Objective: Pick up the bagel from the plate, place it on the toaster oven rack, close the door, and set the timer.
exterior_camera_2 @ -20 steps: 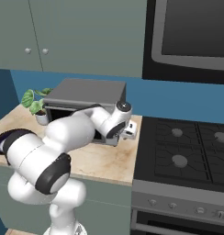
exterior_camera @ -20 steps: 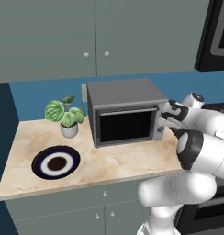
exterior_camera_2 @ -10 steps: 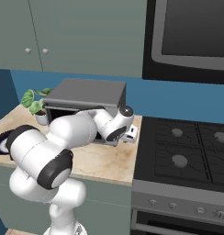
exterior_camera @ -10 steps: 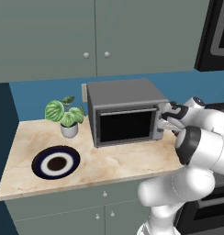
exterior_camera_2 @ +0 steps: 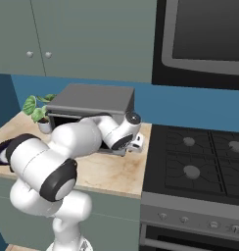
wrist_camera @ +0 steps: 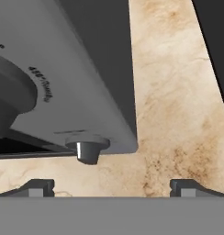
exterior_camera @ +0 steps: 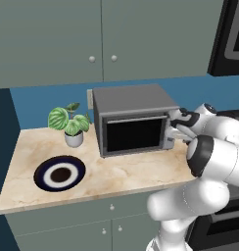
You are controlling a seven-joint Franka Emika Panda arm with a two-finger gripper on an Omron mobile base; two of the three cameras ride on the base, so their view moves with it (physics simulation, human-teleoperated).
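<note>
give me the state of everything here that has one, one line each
door: shut
toaster oven: upright on the counter, closed
gripper: open, empty, at the oven's right-hand control panel
plate: flat on the counter, no bagel visible on it
cupboard doors: shut
plant: upright in its pot

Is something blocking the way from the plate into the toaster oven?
Yes. The door of the toaster oven is shut, so it covers the inside. On the counter between the plate and the oven, nothing else stands in the way.
</note>
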